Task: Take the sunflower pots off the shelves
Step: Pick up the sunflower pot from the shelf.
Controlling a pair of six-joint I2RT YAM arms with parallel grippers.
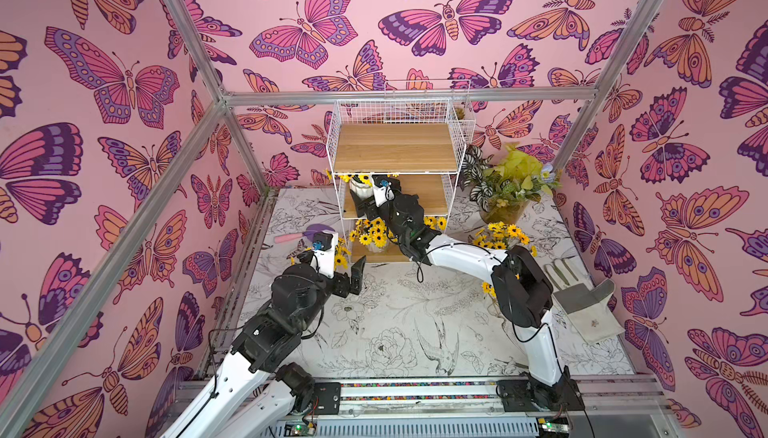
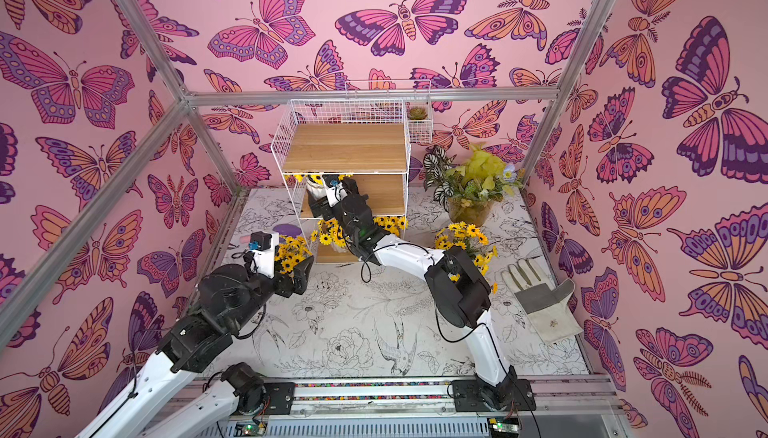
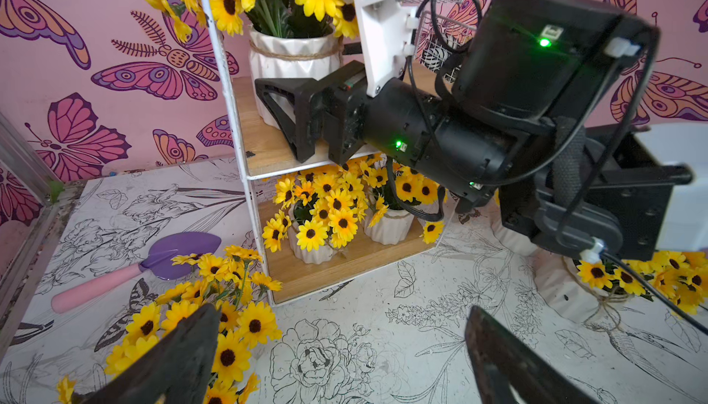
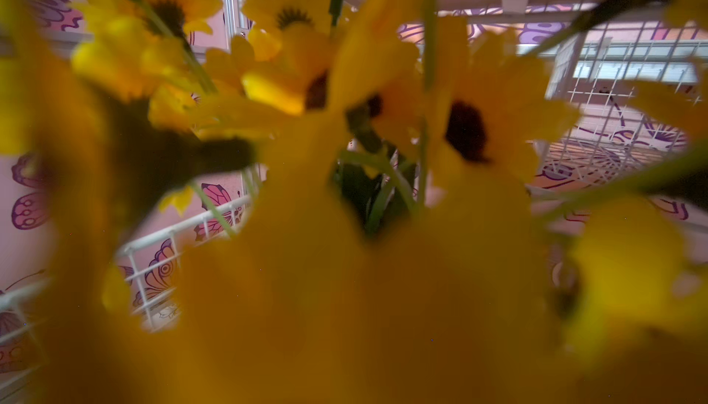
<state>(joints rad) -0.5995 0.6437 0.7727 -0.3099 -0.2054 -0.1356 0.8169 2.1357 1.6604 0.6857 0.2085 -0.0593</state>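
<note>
Jaws of the right gripper (image 1: 362,202) sit at the upright sunflower pot (image 3: 293,59) on the middle board of the shelves (image 3: 260,145): one finger (image 3: 287,85) lies against its near side, the other is hidden, so I cannot tell whether they grip. Left gripper (image 3: 337,363) hangs wide open and empty above the table (image 3: 383,344), farther off. Two bottom-board pots (image 3: 310,245) sit shelved; three table pots (image 3: 567,291) stand outside. Withdrawal probably runs straight forward

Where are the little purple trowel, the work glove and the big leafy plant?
Trowel (image 3: 180,249): left wrist view, on its purple blade.
Glove (image 2: 538,297): in a top view, on its palm.
Leafy plant (image 1: 515,164): in a top view, on its yellow-green leaves.
</note>
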